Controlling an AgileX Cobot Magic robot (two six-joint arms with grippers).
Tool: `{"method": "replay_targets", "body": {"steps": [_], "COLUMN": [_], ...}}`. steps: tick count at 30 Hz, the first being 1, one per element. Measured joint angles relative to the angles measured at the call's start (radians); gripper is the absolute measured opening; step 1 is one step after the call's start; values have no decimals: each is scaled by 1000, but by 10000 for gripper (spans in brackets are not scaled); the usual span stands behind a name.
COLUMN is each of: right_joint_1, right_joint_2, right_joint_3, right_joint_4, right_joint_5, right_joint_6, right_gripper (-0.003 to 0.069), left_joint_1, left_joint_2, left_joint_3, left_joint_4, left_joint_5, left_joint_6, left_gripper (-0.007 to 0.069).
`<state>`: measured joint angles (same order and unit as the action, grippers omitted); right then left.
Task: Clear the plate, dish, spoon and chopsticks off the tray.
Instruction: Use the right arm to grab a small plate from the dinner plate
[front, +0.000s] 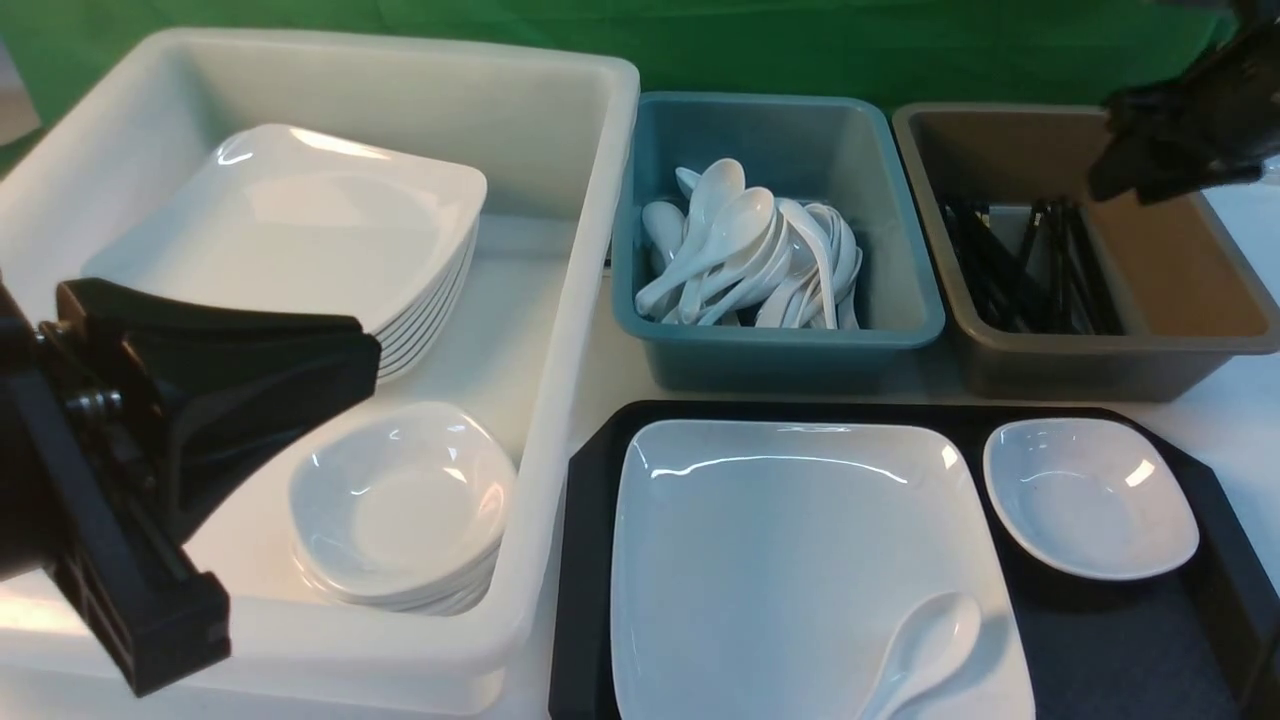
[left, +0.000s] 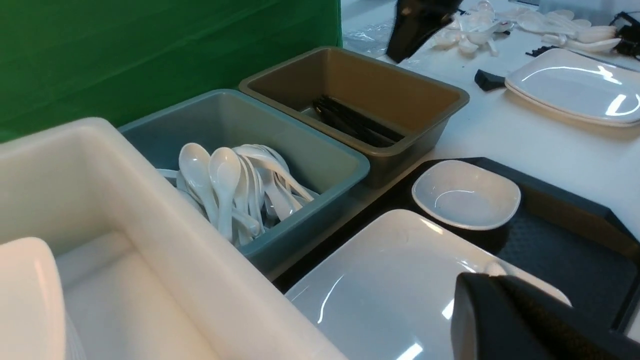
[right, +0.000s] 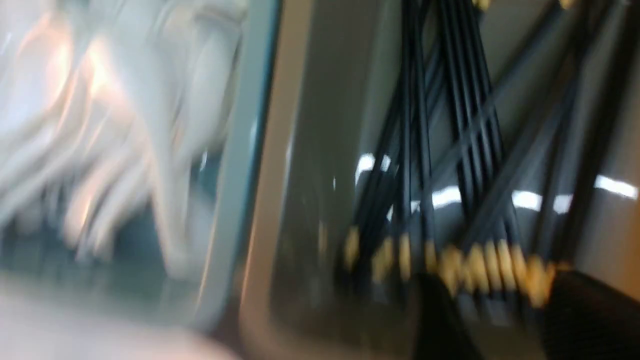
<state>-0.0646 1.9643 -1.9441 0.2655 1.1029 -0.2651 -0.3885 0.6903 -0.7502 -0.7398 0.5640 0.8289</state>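
The black tray (front: 1100, 640) sits on the desk (front: 1240, 420) at the near right, in front of two small bins. The plate (front: 790, 560) fills the tray's left part. The spoon (front: 920, 650) lies in the plate's near right corner, its handle running toward the near edge. The dish (front: 1090, 500) stands on the tray just beside the plate's far right corner — close, though whether the two touch cannot be told.

The chopsticks (front: 1030, 270) lie with other black sticks in a loose bundle along the left side of the brown bin (front: 1100, 365). Which pair is which cannot be told. The right gripper (front: 1120, 165) hangs above that bin's far right part. Its wrist view is blurred, but its two dark fingers (right: 590, 320) show spread apart, with nothing pinched between them and the gold-banded stick ends lying beyond.

The left gripper (front: 365, 350) is pressed together and empty, and it looms in the left foreground before the white tub (front: 560, 300). The tub holds a stack of plates (front: 310, 220) toward the back and a stack of dishes (front: 400, 500) nearer the front. Between the tub and the brown bin, the teal bin (front: 780, 340) holds a heap of white spoons (front: 750, 250).
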Motion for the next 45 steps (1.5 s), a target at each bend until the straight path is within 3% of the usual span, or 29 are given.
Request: {"method": "replay_targets", "body": {"steps": [2, 9, 15, 18, 31, 36, 45], "right_joint_1": [22, 269, 353, 357, 357, 357, 358], "right_joint_2": [-48, -373, -483, -472, -300, -262, -225], "right_joint_3": [38, 581, 935, 1007, 1030, 1030, 1028], "right_joint_4": [-33, -293, -414, -425, -437, -448, -451], "right_joint_5": [22, -11, -260, -374, -548, -646, -672], "right_joint_6": [8, -24, -45, -45, -46, -85, -123], "right_gripper": [313, 319, 498, 530, 496, 420, 332], "left_joint_1": [0, 0, 0, 0, 0, 0, 0], "left_joint_2": [0, 0, 0, 0, 0, 0, 0], "left_joint_3": [0, 0, 0, 0, 0, 0, 0], "left_joint_4": [1, 11, 15, 9, 1, 1, 1], "left_joint_5": [0, 3, 3, 3, 3, 3, 3], "left_joint_6": [11, 64, 78, 80, 81, 82, 85], "left_gripper": [20, 20, 20, 20, 20, 20, 20]}}
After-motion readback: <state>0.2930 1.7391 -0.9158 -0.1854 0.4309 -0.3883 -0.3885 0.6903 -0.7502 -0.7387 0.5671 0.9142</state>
